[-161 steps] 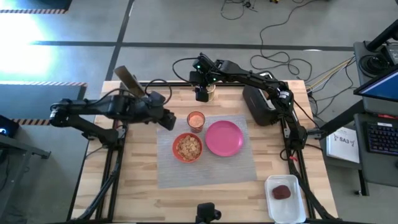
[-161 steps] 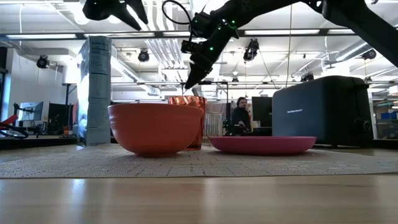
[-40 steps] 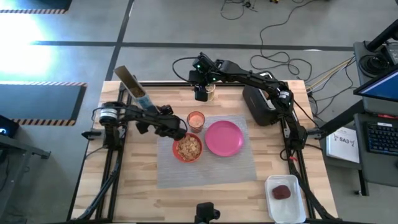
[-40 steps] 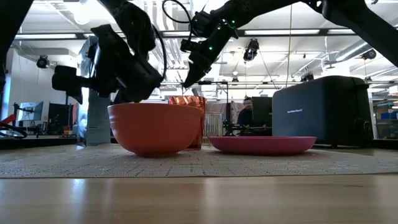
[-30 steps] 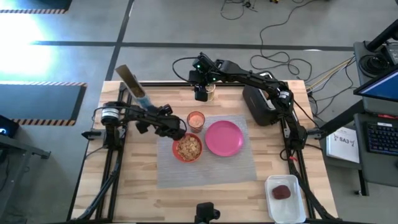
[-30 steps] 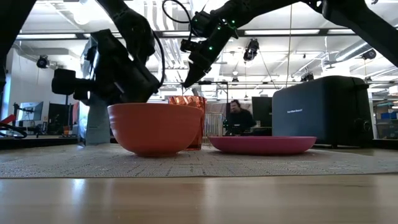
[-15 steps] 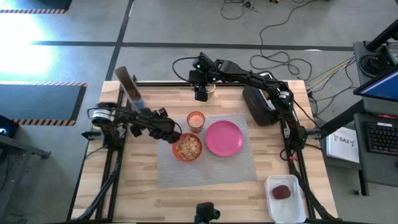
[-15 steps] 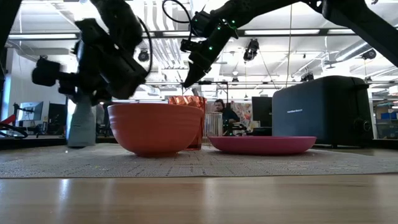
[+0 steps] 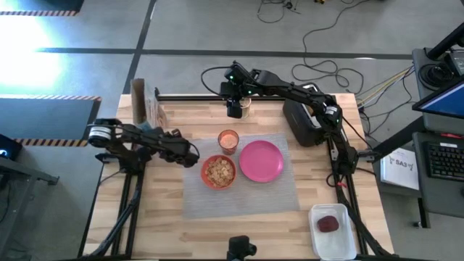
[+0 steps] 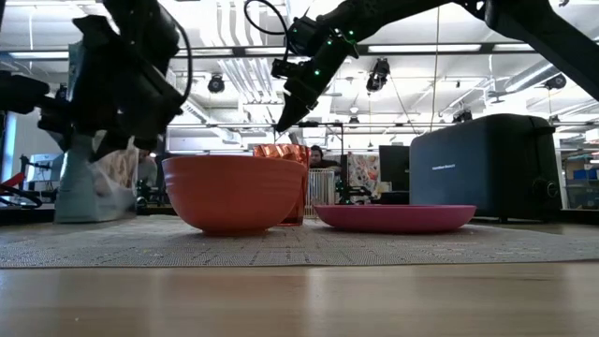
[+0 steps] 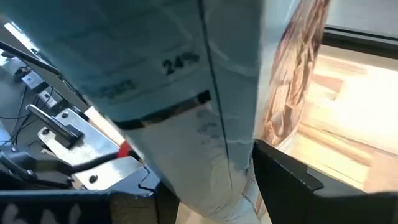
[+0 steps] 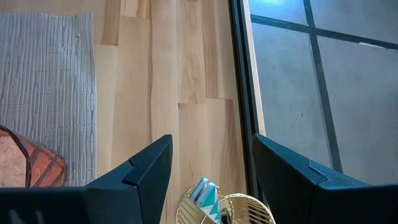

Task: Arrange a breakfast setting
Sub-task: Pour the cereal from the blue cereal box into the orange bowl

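Observation:
A grey placemat [image 9: 239, 194] carries a red-orange bowl [image 9: 218, 172] of cereal, a pink plate [image 9: 262, 160] and an orange cup [image 9: 228, 139]. A dark-red item [image 9: 328, 224] lies in a white tray at the near right corner. My left gripper [image 9: 156, 125] is near the table's left edge, shut on a light-blue cereal box [image 9: 145, 105] [image 10: 94, 183]. My right gripper [image 9: 235, 110] hangs open over the table's far edge, above a small wire holder [image 12: 214, 208], touching nothing. My left gripper pinches the cereal box between its two fingers [image 11: 286, 180], one on each side of the box's printed side panel [image 11: 205, 143]. In the low view the box stands nearly upright below the hand. I cannot tell whether its lower end [image 10: 89, 215] touches the table.
A black toaster [image 9: 301, 119] stands at the far right, beside the placemat. The right arm reaches across the table's far edge. Bare wood lies left of the placemat and along the near edge.
My left gripper has carried the cereal box away from the bowl toward the table's left edge. The box has stayed nearly upright. The right arm has kept still.

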`<state>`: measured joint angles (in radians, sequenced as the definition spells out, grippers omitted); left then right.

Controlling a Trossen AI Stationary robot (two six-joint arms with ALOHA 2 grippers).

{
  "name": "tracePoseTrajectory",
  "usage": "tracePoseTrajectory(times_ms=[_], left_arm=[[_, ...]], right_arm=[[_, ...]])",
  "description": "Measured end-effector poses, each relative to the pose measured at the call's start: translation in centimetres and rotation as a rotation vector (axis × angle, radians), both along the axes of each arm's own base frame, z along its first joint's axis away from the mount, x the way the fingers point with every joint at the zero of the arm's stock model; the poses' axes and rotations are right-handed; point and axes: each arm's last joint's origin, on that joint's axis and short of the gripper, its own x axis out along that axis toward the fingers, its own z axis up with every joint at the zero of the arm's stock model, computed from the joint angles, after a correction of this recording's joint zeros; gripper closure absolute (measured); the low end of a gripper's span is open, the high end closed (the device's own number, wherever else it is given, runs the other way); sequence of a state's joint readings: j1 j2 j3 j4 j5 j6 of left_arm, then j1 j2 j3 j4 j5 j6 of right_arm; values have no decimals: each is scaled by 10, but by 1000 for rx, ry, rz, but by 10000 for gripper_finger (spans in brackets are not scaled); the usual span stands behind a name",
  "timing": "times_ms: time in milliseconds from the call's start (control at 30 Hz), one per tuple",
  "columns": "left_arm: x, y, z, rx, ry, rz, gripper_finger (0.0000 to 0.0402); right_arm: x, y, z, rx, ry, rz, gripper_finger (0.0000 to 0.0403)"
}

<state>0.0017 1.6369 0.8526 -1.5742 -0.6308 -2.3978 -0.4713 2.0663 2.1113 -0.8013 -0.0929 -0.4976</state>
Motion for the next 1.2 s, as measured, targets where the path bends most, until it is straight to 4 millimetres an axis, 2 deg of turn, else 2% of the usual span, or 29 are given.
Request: tracePoseTrajectory(times_ms=[333, 767, 1200], left_arm=[[-14, 3, -5, 85, -11, -3, 235], [-15, 29, -3, 170, -5, 38, 235], [-17, 33, -4, 94, 92, -13, 235]], right_arm=[[0, 0, 0, 0, 0, 0, 193], [0, 0, 0, 0, 0, 0, 193], [0, 0, 0, 0, 0, 0, 193]])
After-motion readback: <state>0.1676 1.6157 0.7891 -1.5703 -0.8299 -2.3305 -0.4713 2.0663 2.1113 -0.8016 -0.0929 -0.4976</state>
